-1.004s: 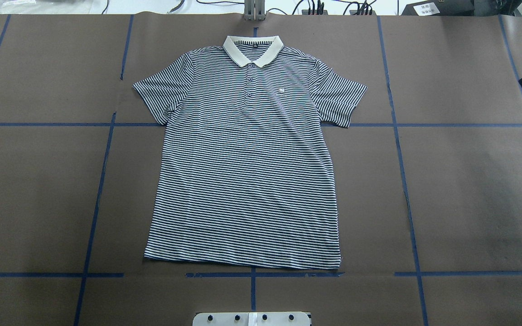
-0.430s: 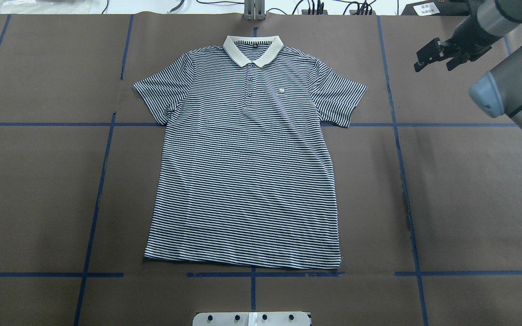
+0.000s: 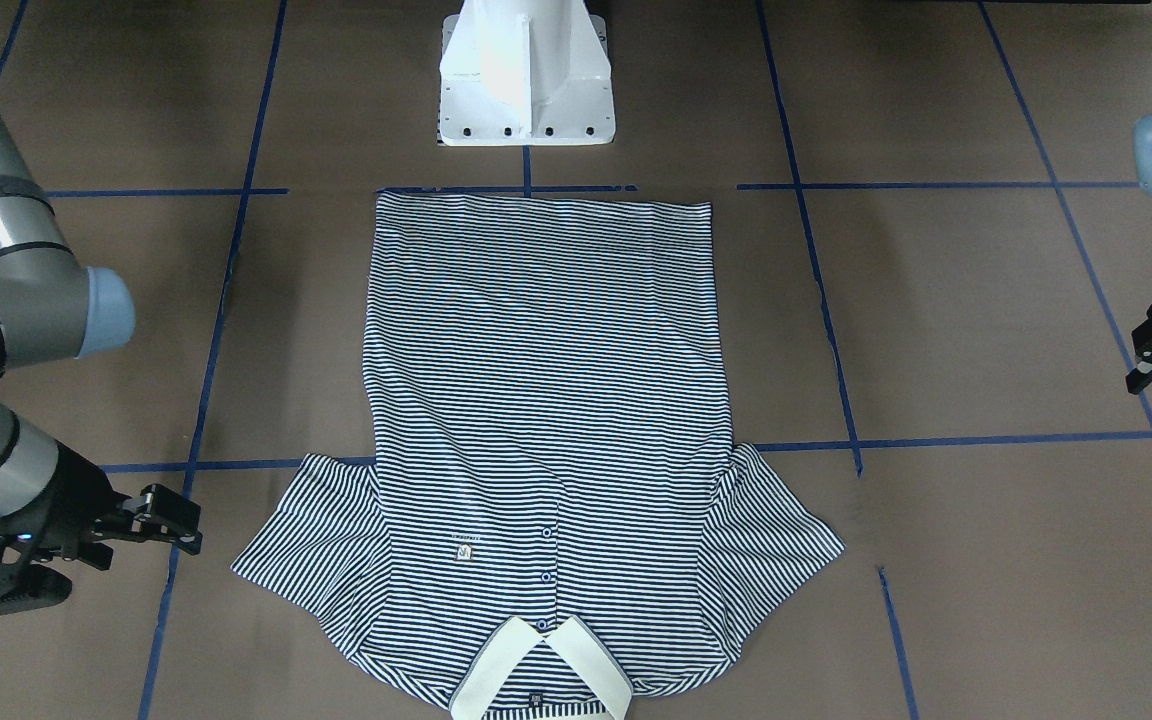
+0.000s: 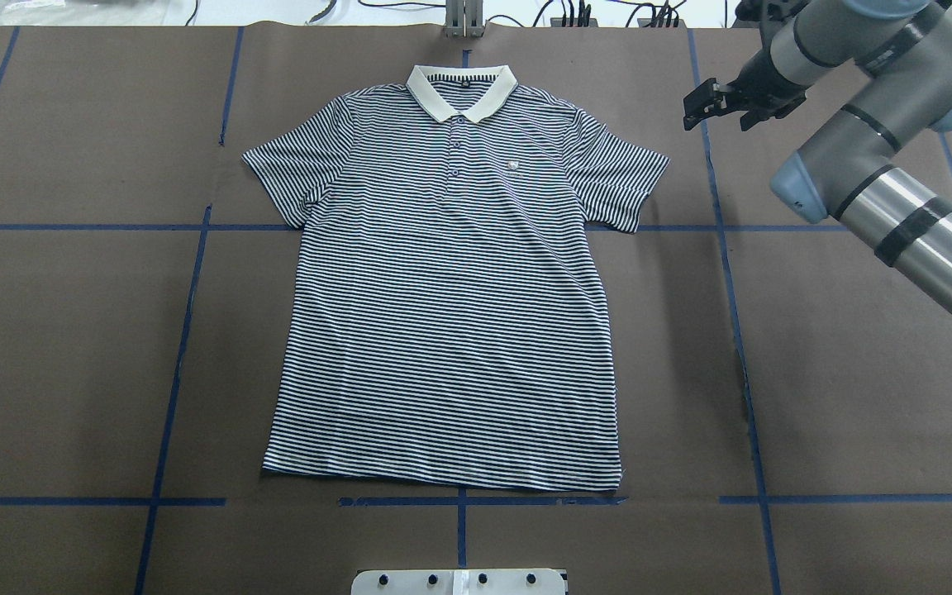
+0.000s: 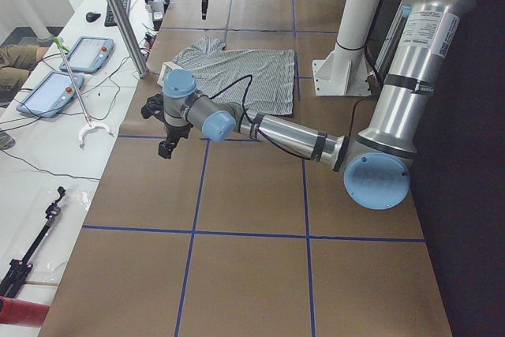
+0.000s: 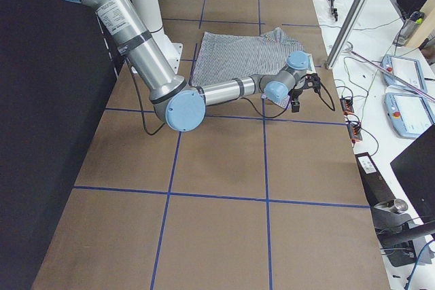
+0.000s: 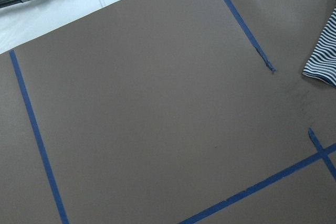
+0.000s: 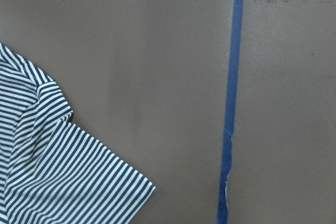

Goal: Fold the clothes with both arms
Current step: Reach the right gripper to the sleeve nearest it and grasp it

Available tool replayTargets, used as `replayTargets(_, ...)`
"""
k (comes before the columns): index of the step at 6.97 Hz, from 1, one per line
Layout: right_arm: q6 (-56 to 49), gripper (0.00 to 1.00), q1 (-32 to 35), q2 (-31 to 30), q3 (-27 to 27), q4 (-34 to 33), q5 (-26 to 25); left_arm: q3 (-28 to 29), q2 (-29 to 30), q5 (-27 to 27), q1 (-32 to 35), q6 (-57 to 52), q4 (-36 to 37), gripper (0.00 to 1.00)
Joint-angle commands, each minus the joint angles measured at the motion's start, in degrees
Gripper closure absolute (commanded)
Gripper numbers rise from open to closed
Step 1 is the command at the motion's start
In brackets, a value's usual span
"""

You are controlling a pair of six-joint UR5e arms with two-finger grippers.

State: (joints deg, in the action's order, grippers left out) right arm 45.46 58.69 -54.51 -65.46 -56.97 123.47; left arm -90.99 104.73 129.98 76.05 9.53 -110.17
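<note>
The polo shirt (image 4: 443, 330) wore thin navy-and-white stripes under a cream collar (image 4: 492, 95); blue tape (image 4: 71, 226) gridded the brown counter (image 4: 856, 397).

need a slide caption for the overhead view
Polo lies flat and unfolded on the table while the right gripper, open, hovers just off its sleeve.

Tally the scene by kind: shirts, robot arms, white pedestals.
Striped polo shirt: 1
Robot arms: 2 (left arm, right arm)
White pedestal: 1
Total: 4
</note>
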Motion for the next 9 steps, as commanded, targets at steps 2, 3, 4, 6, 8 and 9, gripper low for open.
replayTargets(2, 1.4, 0.01, -5.6, 4.0, 5.7, 0.6, -7.5, -0.2, 0.7, 0.0, -0.3, 1.9, -0.6, 0.0)
replayTargets(3, 1.4, 0.02, -6.7, 4.7, 6.2, 0.5, -9.5, 0.0, 1.0, 0.0, -0.3, 2.2, -0.6, 0.0)
replayTargets(4, 1.4, 0.06, -6.8, 4.7, 6.7, 0.5, -9.7, -0.1, 1.0, 0.0, -0.3, 2.4, -0.6, 0.0)
replayTargets(6, 1.2, 0.22, -7.0, 4.6, 7.5, 0.5, -9.8, -0.2, 1.0, 0.1, -0.3, 2.6, -0.6, 0.0)
replayTargets(8, 1.0, 0.53, -7.0, 4.8, 8.0, 0.5, -9.8, -0.2, 1.1, 0.1, -0.3, 2.6, -0.6, 0.0)
replayTargets(9, 0.7, 0.8, -7.0, 5.0, 8.0, 0.5, -9.7, -0.1, 1.2, 0.1, -0.3, 2.6, -0.6, 0.0)
